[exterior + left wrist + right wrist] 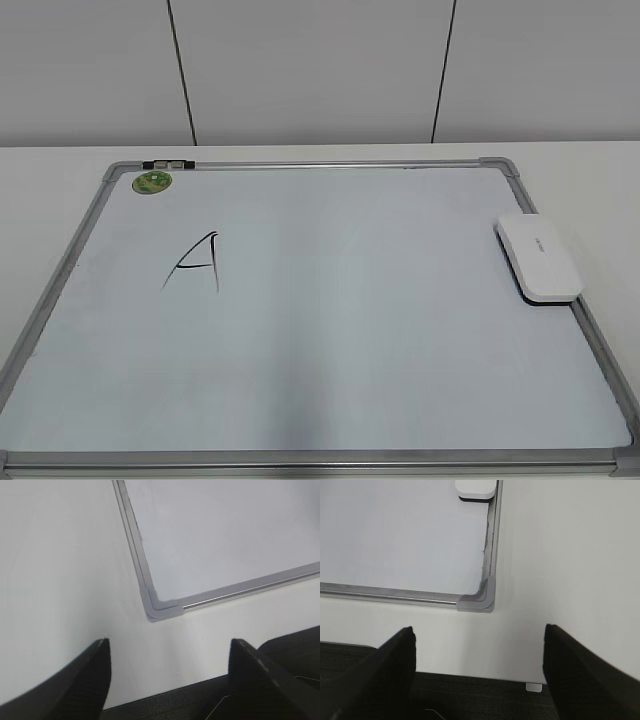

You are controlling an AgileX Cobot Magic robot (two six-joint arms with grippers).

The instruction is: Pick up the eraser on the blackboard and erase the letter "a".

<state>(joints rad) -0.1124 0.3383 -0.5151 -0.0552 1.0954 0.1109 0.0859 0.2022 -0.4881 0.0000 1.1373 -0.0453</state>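
Note:
The blackboard point(380, 340) is a white board in a silver frame, lying flat on the white table. The white eraser point(538, 258) lies on the board's right edge; its near end shows at the top of the right wrist view point(476, 489). A large angular capital "A" point(195, 262) is drawn at the left. No small cursive "a" shows in any view. My left gripper point(169, 642) is open and empty, in front of the board's near left corner point(161, 609). My right gripper point(479, 629) is open and empty, in front of the near right corner point(479, 600). Neither gripper shows in the exterior view.
A round green sticker point(152, 182) and a small dark clip point(168, 163) sit at the board's far left corner. A white panelled wall stands behind the table. The table's front edge and dark floor show under both grippers.

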